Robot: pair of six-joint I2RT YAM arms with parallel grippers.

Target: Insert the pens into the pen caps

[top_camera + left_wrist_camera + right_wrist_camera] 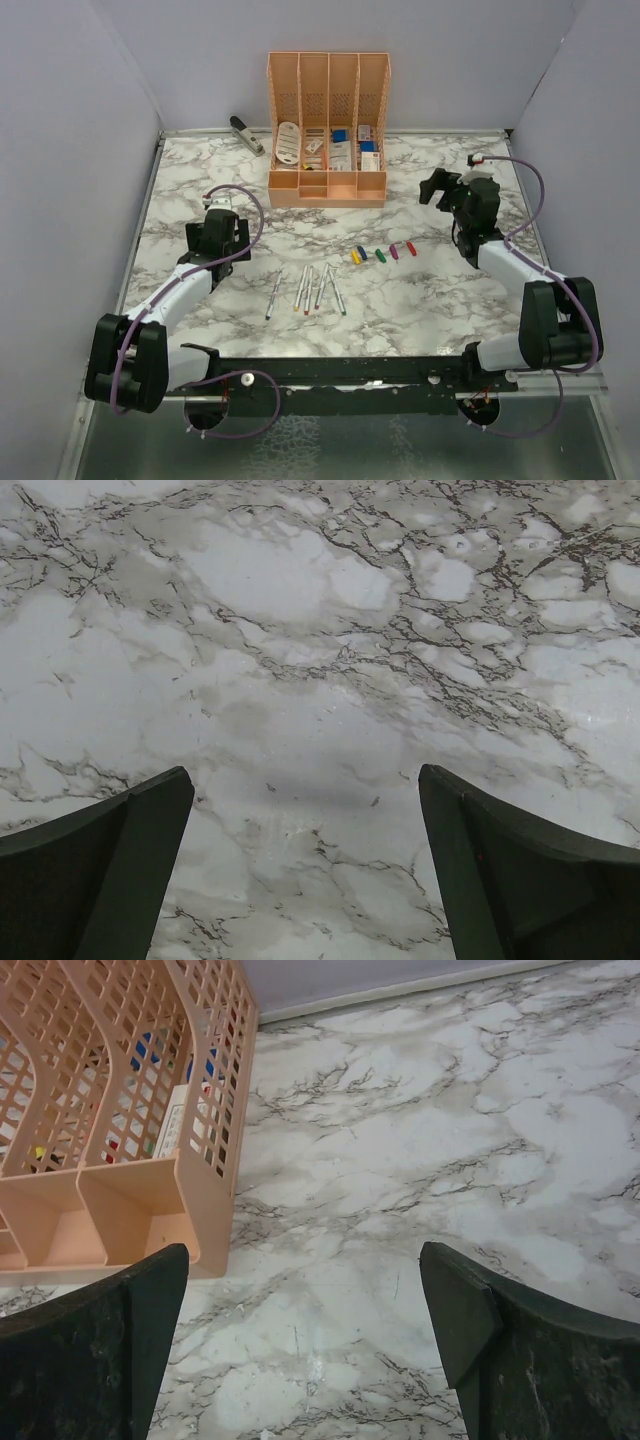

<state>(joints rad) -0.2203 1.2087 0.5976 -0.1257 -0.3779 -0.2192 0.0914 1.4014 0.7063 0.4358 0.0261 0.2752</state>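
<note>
Several thin silver pens [308,288] lie side by side on the marble table [420,320], near its middle. To their right, several small coloured pen caps [383,252] form a short row: yellow, blue, green, purple, red. My left gripper [222,203] hovers left of the pens and well apart from them. In the left wrist view it [305,780] is open over bare marble. The right gripper [440,186] sits behind and to the right of the caps. Its wrist view shows it [303,1255] open with nothing between the fingers. Neither wrist view shows pens or caps.
A peach desk organiser [327,130] with small items stands at the back centre, and its corner [150,1090] lies just left of the right gripper. A grey stapler [246,135] rests at the back left. Grey walls enclose the table.
</note>
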